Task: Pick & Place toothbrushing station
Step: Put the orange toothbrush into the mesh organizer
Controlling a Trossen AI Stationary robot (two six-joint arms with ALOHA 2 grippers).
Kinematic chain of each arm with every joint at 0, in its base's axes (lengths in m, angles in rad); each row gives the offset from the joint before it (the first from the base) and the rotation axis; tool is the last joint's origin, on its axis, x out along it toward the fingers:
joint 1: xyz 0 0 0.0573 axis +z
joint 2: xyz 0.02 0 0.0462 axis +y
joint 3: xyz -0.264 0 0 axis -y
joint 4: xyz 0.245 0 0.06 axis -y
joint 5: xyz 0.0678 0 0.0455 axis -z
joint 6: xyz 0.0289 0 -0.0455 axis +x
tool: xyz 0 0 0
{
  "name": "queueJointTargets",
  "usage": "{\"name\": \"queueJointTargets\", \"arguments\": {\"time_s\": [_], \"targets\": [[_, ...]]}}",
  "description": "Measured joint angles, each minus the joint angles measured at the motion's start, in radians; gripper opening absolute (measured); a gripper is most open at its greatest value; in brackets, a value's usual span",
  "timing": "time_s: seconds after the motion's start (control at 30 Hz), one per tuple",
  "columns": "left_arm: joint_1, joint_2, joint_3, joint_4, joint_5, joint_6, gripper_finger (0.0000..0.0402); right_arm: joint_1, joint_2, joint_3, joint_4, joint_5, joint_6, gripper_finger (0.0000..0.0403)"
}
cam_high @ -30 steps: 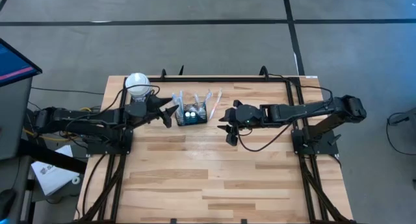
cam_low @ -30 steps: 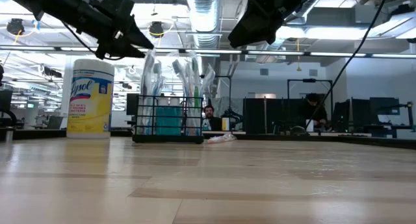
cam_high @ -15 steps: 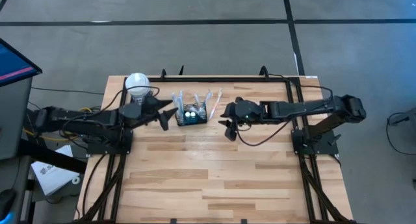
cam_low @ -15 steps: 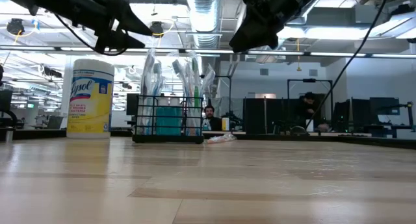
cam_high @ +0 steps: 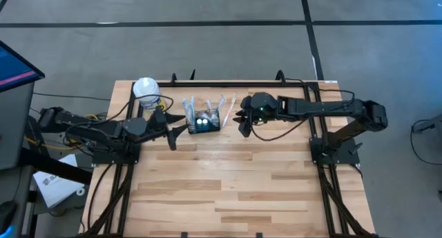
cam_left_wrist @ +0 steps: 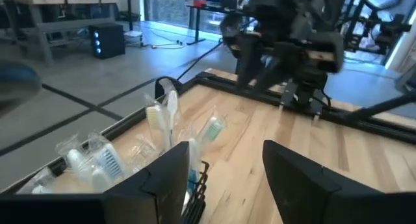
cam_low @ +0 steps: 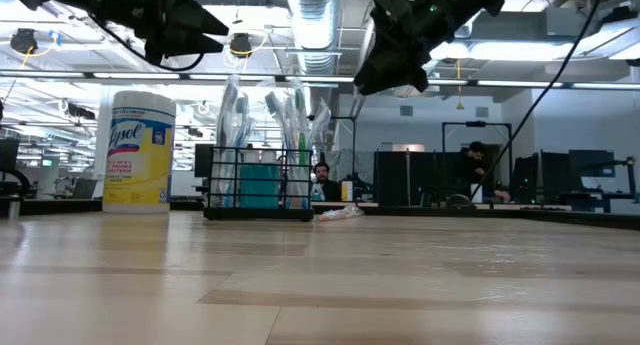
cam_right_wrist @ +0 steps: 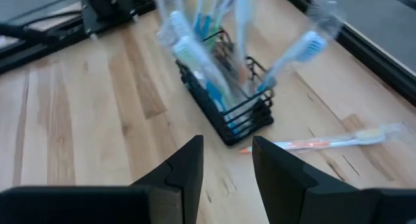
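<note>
The toothbrushing station (cam_high: 202, 120) is a small black wire caddy holding several upright toothbrushes; it stands on its base on the wooden table near the far edge, also seen in the low view (cam_low: 258, 187) and in the right wrist view (cam_right_wrist: 229, 110). My left gripper (cam_high: 175, 136) hovers open just left of and nearer than the caddy, and the brushes show beside its fingers (cam_left_wrist: 170, 178). My right gripper (cam_high: 242, 124) hovers open to the caddy's right, pointing toward it with nothing between its fingers (cam_right_wrist: 227, 167).
A yellow canister with a white lid (cam_high: 146, 90) stands at the far left corner, behind my left arm. A loose toothbrush (cam_right_wrist: 325, 143) lies flat on the table beside the caddy. Black frame rails (cam_high: 242, 82) run along the table's edges. The near half of the table (cam_high: 221, 190) is bare wood.
My left gripper has swung away from the caddy toward the table's near edge, staying open. My right gripper has swung toward the far edge and now sits level with the caddy's right side, rolling a little. The caddy has not moved.
</note>
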Motion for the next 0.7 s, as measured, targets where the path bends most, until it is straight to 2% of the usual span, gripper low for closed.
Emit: {"name": "queueJointTargets", "arguments": {"time_s": [0.43, 0.7], "targets": [[-0.010, 0.002, 0.000, 0.003, -0.001, 0.029, 0.0175, -0.170, 0.001, 0.000, 0.000, -0.135, 0.060, 0.0122], [-0.011, 0.002, 0.000, 0.004, -0.002, 0.028, 0.0175, -0.237, 0.125, 0.000, 0.036, -0.231, 0.112, 0.0123]]}}
